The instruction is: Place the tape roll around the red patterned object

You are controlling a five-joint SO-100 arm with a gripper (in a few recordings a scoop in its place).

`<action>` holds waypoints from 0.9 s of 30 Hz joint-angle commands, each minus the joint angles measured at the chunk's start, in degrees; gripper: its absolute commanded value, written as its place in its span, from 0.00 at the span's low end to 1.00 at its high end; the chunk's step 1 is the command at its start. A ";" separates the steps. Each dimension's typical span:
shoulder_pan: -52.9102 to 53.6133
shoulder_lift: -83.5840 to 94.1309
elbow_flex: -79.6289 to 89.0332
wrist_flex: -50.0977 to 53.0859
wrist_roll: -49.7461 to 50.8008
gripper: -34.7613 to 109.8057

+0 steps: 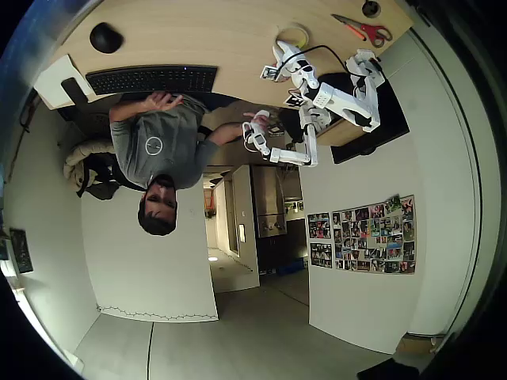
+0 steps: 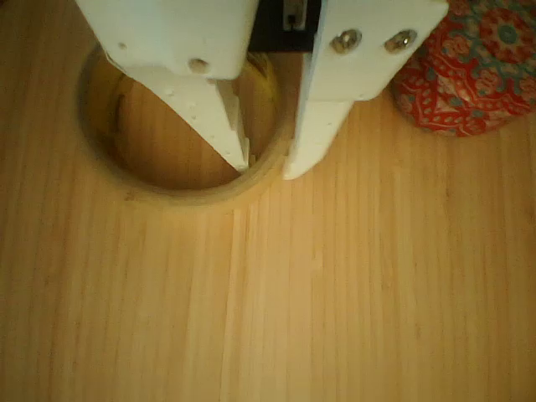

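Observation:
In the wrist view the pale cream-yellow tape roll (image 2: 180,194) lies flat on the wooden table. My gripper (image 2: 268,167) straddles its right rim, with one white finger inside the hole and the other outside, both pressed against the rim. The red patterned object (image 2: 473,79) sits at the upper right, apart from the roll and just right of the outer finger. In the overhead view the tape roll (image 1: 292,36) shows as a yellow ring near the table's far edge, with the gripper (image 1: 287,49) at its rim.
Red-handled scissors (image 1: 364,30) lie right of the roll. A keyboard (image 1: 150,79) and a black mouse (image 1: 105,37) lie on the left side of the table (image 1: 214,32). A person sits at the table's edge by the keyboard.

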 commanded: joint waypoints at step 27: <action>-28.30 7.38 -12.04 5.54 11.95 0.24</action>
